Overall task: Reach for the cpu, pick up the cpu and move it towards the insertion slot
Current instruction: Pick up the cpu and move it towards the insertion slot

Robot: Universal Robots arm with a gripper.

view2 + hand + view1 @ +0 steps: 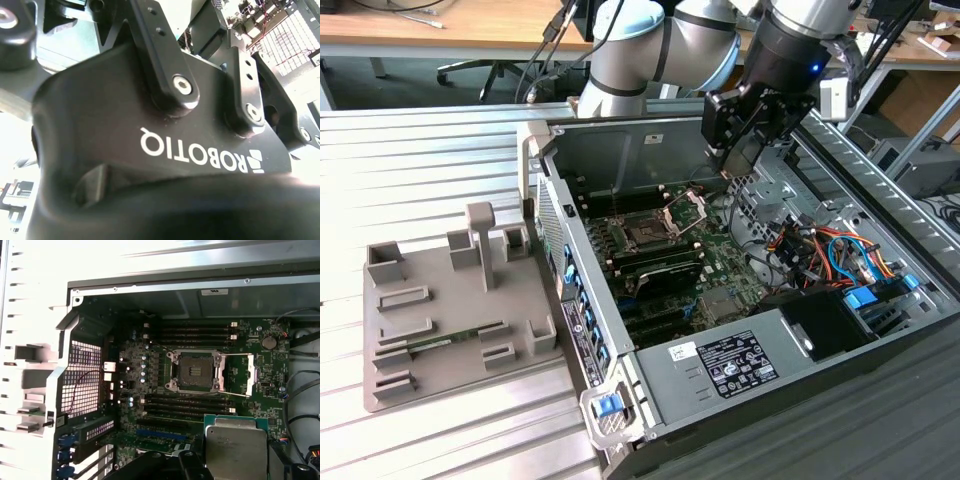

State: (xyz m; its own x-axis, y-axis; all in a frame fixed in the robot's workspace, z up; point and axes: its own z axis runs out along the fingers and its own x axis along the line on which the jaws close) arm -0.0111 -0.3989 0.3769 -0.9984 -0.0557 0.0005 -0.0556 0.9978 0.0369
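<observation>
Overall, a ribbed metal work table carries an open computer case of grey sheet steel, lying on its side, with a green motherboard on its floor. To the exterior view's left of the case sits a grey moulded plastic fixture tray with blocky posts and shallow pockets; one pocket holds a long thin green memory stick. Inside the case, bundled orange, blue and red cables run beside a black box-shaped power supply. The insertion slot is a dark square socket in a silver frame with its hinged bracket swung up and open; in the first wrist view the socket appears empty, with long black memory slots above and below it. The black gripper hangs over the far side of the case, above the board. The cpu, flat, square and silvery with a thin rim, sits pinched at the fingers in the first wrist view, near the socket but apart from it.
</observation>
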